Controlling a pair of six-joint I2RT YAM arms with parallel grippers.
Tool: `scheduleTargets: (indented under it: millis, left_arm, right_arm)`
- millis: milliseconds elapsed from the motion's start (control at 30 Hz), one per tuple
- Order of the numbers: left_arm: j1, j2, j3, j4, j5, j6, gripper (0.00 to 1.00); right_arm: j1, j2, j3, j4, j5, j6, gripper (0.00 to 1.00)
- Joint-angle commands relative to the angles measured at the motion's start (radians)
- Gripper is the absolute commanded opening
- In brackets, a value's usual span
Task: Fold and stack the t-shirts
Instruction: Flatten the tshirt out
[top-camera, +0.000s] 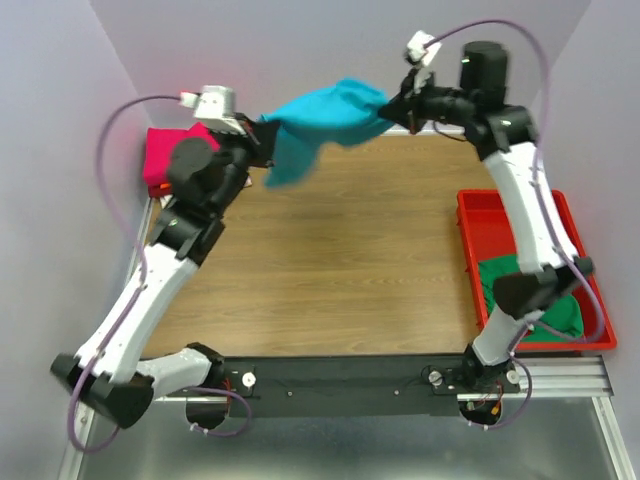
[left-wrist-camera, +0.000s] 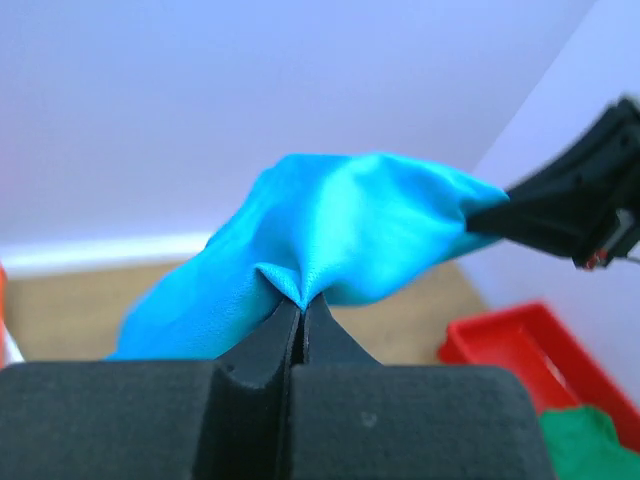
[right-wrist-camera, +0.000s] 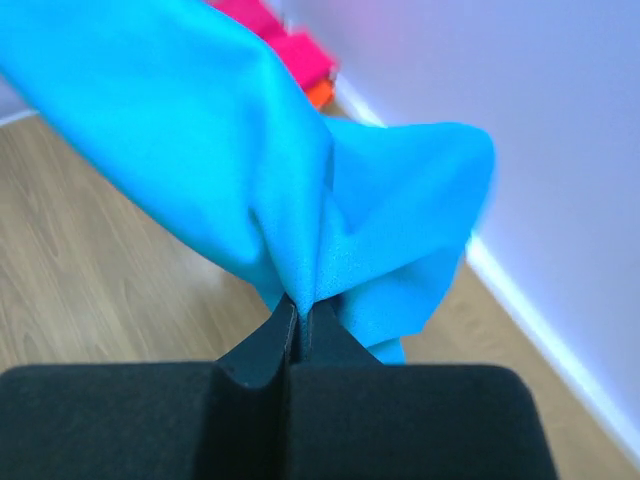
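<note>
As your left claw (top-camera: 264, 124) and right claw (top-camera: 393, 112) each clench the soft teal cloth t-shirt (top-camera: 325, 115), it hangs between them, long axis claw to claw. Its slack droops nearer the left claw.

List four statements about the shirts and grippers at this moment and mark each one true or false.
1. Both the left gripper and the right gripper are shut on the teal t-shirt. True.
2. The teal t-shirt lies flat on the table. False: it hangs in the air, stretched between the two grippers over the table's far edge.
3. A green t-shirt lies in the red tray. True.
4. The magenta t-shirt sits at the table's near right corner. False: it is at the far left corner, behind the left arm.
</note>
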Motion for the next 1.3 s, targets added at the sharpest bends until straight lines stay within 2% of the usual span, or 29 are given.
scheduleTargets:
  millis: [0, 67, 100, 133, 167, 200, 233, 267, 300, 333, 400, 500, 567, 733, 767, 867, 900, 967, 1000, 1100, 1133, 1233, 1267]
  left_arm:
    - [0.004, -0.121, -0.028, -0.063, 0.059, 0.134, 0.0]
    - [0.004, -0.167, -0.105, -0.068, 0.192, 0.127, 0.0]
    - [0.004, -0.213, -0.206, -0.074, 0.24, 0.104, 0.0]
    - [0.005, -0.238, -0.264, -0.07, 0.345, 0.088, 0.0]
    - [0.005, -0.261, -0.326, -0.066, 0.396, 0.07, 0.12]
    - [0.004, -0.311, -0.456, -0.056, 0.45, 0.039, 0.2]
    - [0.002, -0.339, -0.522, -0.045, 0.51, -0.014, 0.26]
    - [-0.008, -0.371, -0.584, -0.04, 0.592, -0.051, 0.42]
    - [-0.016, -0.455, -0.7, -0.03, 0.614, -0.089, 0.51]
    - [-0.034, -0.508, -0.746, -0.031, 0.639, -0.155, 0.67]
    - [-0.042, -0.674, -0.828, -0.074, 0.632, -0.215, 0.72]
    - [-0.044, -0.812, -0.81, -0.166, 0.555, -0.283, 0.8]
    - [-0.044, -0.8, -0.776, -0.198, 0.484, -0.271, 0.81]
    - [-0.044, -0.539, -0.704, -0.122, 0.421, -0.179, 0.81]
    - [-0.044, -0.431, -0.689, -0.096, 0.405, -0.132, 0.81]
    - [-0.039, -0.25, -0.595, -0.067, 0.356, -0.049, 0.8]
    - [-0.036, -0.128, -0.536, -0.063, 0.328, 0.011, 0.79]
    - [-0.036, -0.006, -0.465, -0.069, 0.312, 0.07, 0.76]
    - [-0.035, 0.113, -0.381, -0.085, 0.309, 0.129, 0.75]
    - [-0.035, 0.274, -0.247, -0.127, 0.325, 0.205, 0.7]
    - [-0.033, 0.367, -0.157, -0.141, 0.329, 0.231, 0.7]
    - [-0.033, 0.527, 0.006, -0.209, 0.262, 0.288, 0.69]
    - [-0.025, 0.594, 0.069, -0.25, 0.192, 0.3, 0.69]
  right_arm:
    - [0.0, -0.231, -0.171, -0.039, -0.076, -0.111, 0.01]
    - [-0.002, -0.34, -0.35, -0.039, -0.115, -0.175, 0.04]
    - [-0.002, -0.441, -0.533, -0.04, -0.118, -0.238, 0.11]
    - [0.0, -0.5, -0.647, -0.04, -0.119, -0.269, 0.16]
    - [-0.002, -0.555, -0.747, -0.042, -0.116, -0.3, 0.28]
    - [0.0, -0.603, -0.841, -0.047, -0.103, -0.344, 0.33]
    - [0.0, -0.684, -1.009, -0.057, -0.063, -0.355, 0.37]
    - [0.0, -0.715, -1.074, -0.076, -0.034, -0.372, 0.48]
    - [-0.002, -0.751, -1.148, -0.095, 0.003, -0.383, 0.59]
    - [0.0, -0.811, -1.249, -0.1, 0.087, -0.38, 0.81]
    - [-0.002, -0.879, -1.324, -0.111, 0.159, -0.367, 0.85]
    - [-0.004, -0.97, -1.359, -0.111, 0.209, -0.341, 0.95]
    - [-0.005, -0.944, -1.331, -0.111, 0.206, -0.329, 0.95]
    - [-0.007, -0.742, -1.28, 0.014, 0.213, -0.22, 0.95]
    - [-0.008, -0.652, -1.244, 0.05, 0.221, -0.182, 0.95]
    - [-0.022, -0.521, -1.162, 0.07, 0.221, -0.147, 0.92]
    - [-0.03, -0.446, -1.104, 0.073, 0.229, -0.127, 0.92]
    - [-0.052, -0.382, -1.049, 0.082, 0.243, -0.107, 0.91]
    - [-0.068, -0.315, -0.988, 0.084, 0.243, -0.09, 0.91]
    - [-0.151, -0.22, -0.906, 0.082, 0.188, -0.058, 0.91]
    - [-0.172, -0.194, -0.888, 0.082, 0.168, -0.051, 0.89]
    - [-0.237, -0.076, -0.802, 0.081, 0.059, -0.042, 0.88]
    - [-0.241, -0.021, -0.767, 0.079, 0.04, -0.054, 0.86]
